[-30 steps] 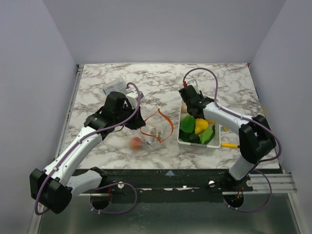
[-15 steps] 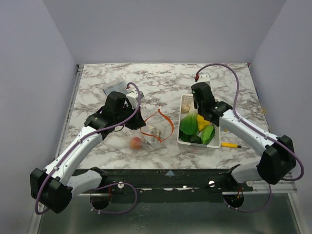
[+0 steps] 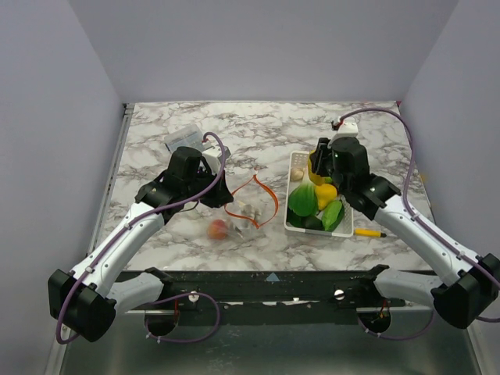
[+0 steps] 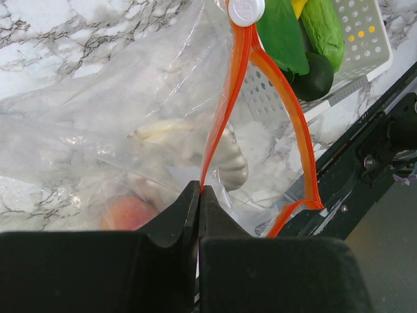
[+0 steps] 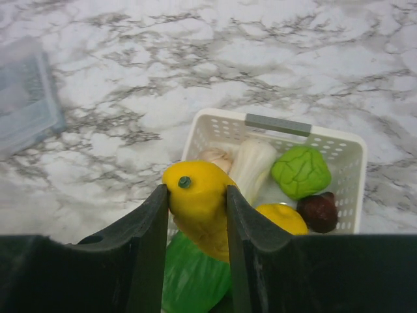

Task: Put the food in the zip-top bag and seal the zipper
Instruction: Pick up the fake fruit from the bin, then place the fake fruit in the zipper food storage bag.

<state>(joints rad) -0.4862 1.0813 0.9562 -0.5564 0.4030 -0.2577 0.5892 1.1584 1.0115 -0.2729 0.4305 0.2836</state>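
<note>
The zip-top bag (image 3: 248, 209) lies on the marble, its mouth gaping toward the white basket (image 3: 291, 225). My left gripper (image 4: 199, 190) is shut on the orange zipper (image 4: 225, 104), holding one lip up; the white slider (image 4: 246, 10) sits at the far end. Inside the bag are a red-orange fruit (image 4: 127, 212) and a white mushroom (image 4: 229, 166). My right gripper (image 5: 195, 190) is shut on a yellow food piece (image 5: 199, 208) just above the basket (image 5: 207, 122). Below it lie green leafy pieces (image 5: 192, 280), a garlic bulb, a white stalk, a second yellow piece (image 5: 281, 218) and a dark brown piece (image 5: 319, 212).
A flat grey-clear packet (image 3: 183, 139) lies at the far left of the table. A thin yellow pen-like stick (image 3: 367, 232) rests beside the basket's near right corner. The table's front edge runs just below the bag and basket.
The right arm has swung outward, its wrist shifting right over the basket's far end with the yellow piece still gripped. The left arm and bag have not moved.
</note>
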